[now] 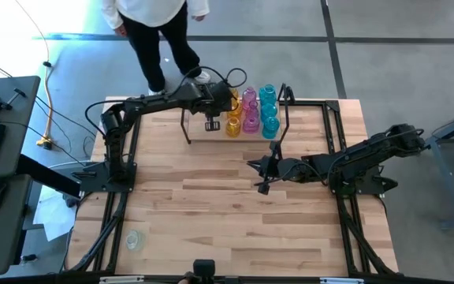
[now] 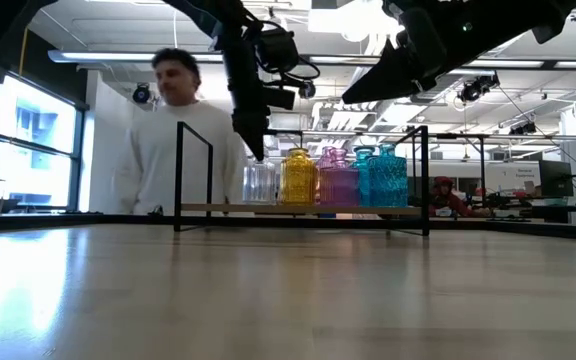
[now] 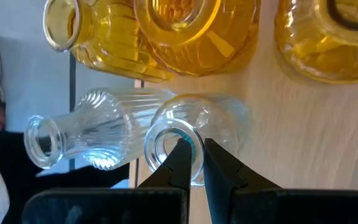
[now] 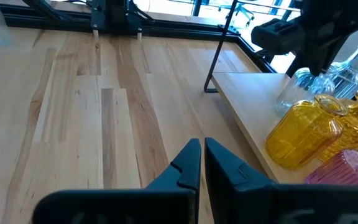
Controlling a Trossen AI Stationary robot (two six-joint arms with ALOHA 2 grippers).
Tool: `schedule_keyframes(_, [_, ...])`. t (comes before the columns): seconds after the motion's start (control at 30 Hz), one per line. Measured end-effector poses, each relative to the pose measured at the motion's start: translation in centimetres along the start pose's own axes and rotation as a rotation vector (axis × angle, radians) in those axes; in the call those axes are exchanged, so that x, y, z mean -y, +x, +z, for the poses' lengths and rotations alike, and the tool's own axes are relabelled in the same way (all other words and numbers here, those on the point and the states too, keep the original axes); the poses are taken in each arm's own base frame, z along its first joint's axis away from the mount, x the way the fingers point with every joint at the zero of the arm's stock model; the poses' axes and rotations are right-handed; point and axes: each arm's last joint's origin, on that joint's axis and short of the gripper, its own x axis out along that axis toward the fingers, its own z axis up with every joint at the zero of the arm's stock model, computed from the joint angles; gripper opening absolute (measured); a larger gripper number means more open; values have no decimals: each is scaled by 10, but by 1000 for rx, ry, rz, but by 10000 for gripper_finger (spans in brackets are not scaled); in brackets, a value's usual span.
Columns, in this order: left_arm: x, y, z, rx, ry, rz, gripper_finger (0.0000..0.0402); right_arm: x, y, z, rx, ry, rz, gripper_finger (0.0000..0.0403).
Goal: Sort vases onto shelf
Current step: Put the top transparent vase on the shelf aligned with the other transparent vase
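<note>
Jaws, left gripper: pressed together, fingertips just over the mouth of a clear vase on the shelf; nothing pinched.
Jaws, right gripper: pressed together, empty, hanging over the bare tabletop in front of the shelf.
Vases on shelf: clear, then amber vases, pink vases and blue vases, in rows by colour.
Stray vase: one clear vase stands on the tabletop, well apart from the shelf, near the front corner on the left arm's side.
Step, judged: left arm still at work at the clear group.
Next move, judged: open the left jaws at the clear vase without knocking the neighbours, then close them again there.
</note>
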Motion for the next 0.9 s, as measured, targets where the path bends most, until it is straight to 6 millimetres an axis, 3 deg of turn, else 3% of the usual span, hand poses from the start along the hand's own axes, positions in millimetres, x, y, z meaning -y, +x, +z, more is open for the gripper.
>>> schedule_keyframes(0.5, [1, -1, -2, -14, -4, -13, 11, 0, 0, 0, 1, -14, 0, 4])
schedule_keyframes(0.9, [2, -1, -1, -21, -7, -1, 59, 0, 0, 0, 1, -14, 0, 4])
